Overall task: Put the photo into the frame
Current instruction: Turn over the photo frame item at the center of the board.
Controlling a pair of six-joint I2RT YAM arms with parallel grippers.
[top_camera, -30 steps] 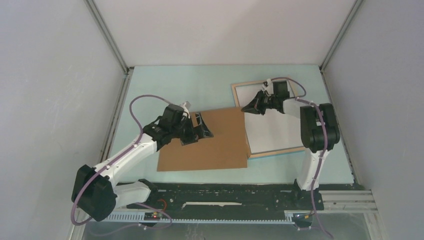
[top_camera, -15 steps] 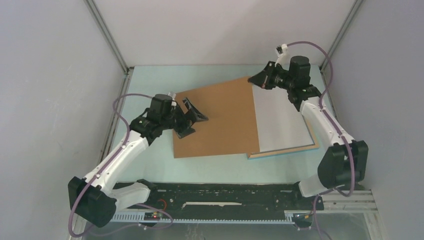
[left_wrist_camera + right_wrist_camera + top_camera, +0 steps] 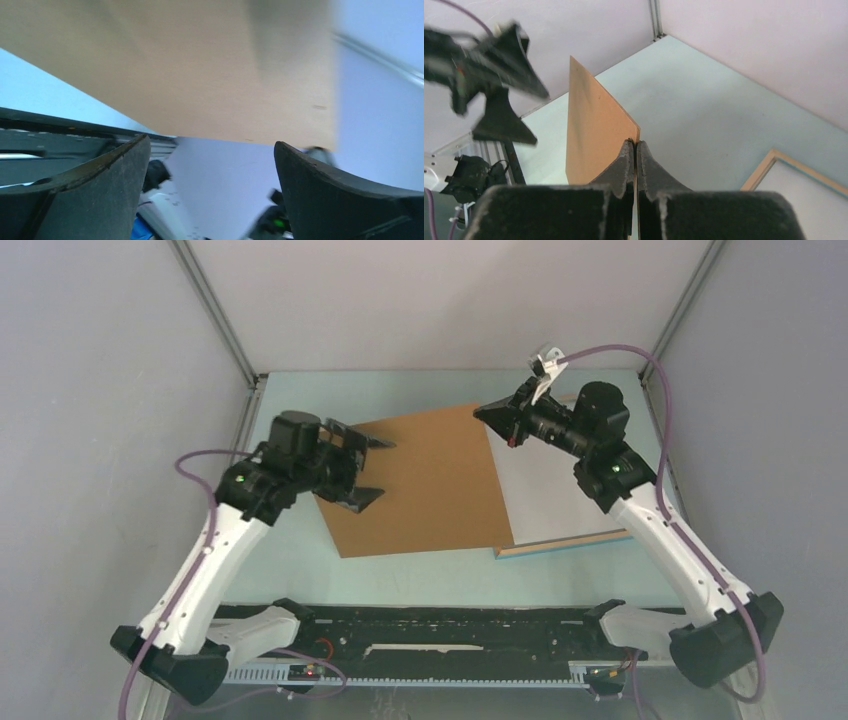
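Right gripper clenched on a far corner of the plain brown backing board, left gripper released beside it: swing the board slowly so you clear the thin light-wood frame lying flat on the counter.

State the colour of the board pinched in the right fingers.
The board is plain brown with no pattern; the top external view shows it best.

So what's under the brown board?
The board, pinched by the right end effector, covers the left side of the frame; a pale sheet shows beside it. Anything beneath is hidden.
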